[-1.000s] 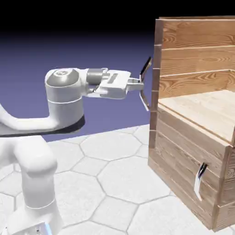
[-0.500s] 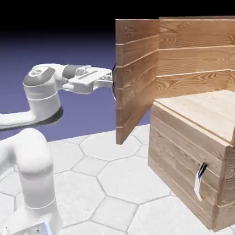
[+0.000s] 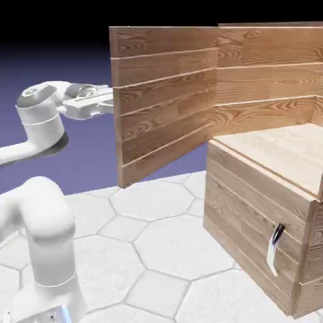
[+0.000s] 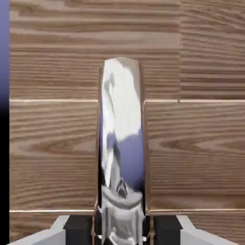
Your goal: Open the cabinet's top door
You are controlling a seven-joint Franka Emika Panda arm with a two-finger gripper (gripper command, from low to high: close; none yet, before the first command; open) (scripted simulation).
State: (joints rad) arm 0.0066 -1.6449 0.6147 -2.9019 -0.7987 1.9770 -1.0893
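Two fingertips of the gripper (image 4: 122,234) are clamped nearly shut on the silver handle (image 4: 121,143). Beyond them, the top door (image 3: 165,94) has swung far out from the cabinet (image 3: 265,208); opening looks nearly done.

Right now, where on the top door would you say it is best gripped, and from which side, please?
By its handle: a long, narrow silver bar standing off the top door, slim enough to pinch. Come from the door's outer face, as the gripper does, shut on it.
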